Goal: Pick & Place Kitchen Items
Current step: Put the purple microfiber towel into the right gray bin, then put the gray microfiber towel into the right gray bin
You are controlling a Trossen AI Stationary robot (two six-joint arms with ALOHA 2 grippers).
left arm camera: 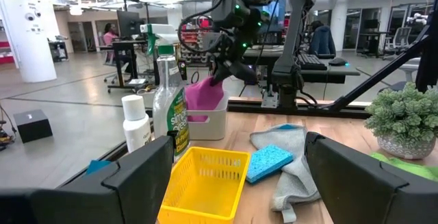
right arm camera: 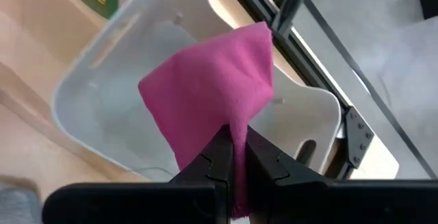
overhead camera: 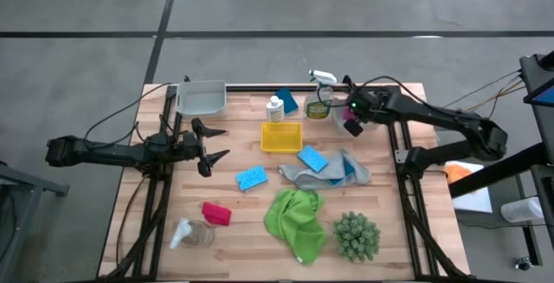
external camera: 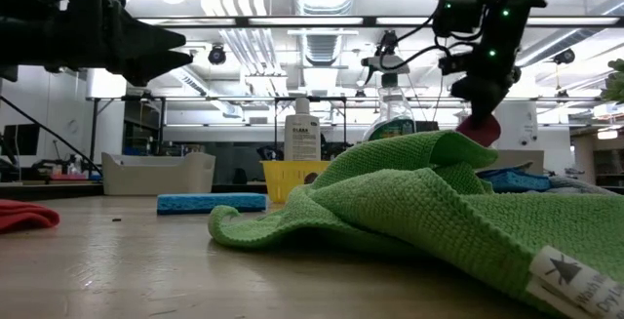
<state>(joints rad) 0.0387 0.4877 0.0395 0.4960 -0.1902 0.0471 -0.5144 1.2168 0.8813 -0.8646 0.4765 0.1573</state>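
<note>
Two robot arms are working over a wooden bench (overhead camera: 130, 231) scattered with kitchen items. Nearest the front edge, a green cloth (overhead camera: 296, 218) is lying crumpled, with a clear jar (overhead camera: 192, 234) and a red cloth (overhead camera: 216, 213) toward the front left corner and a spiky plant (overhead camera: 356, 235) toward the front right. Farther in, blue sponges (overhead camera: 251, 177) are sitting mid-bench beside a grey cloth (overhead camera: 325, 172) and a yellow tray (overhead camera: 281, 136). The left gripper (overhead camera: 210, 144) is waiting near the left edge, its fingers spread wide and holding nothing. Toward the back edge, a small white bottle (overhead camera: 274, 108) and a spray bottle (overhead camera: 318, 97) are standing upright. The right gripper (right arm camera: 236, 162) is hanging near the back right corner, its fingers pressed together and pinching a magenta cloth (right arm camera: 212, 97), which is dangling directly above a pale bin (right arm camera: 102, 114). Judging from this, the cloth is being placed. To do it well, the gripper should be lowering until the loose end gathers inside the bin's walls before the fingers part, keeping clear of the rim and the spray bottle just beside it.
</note>
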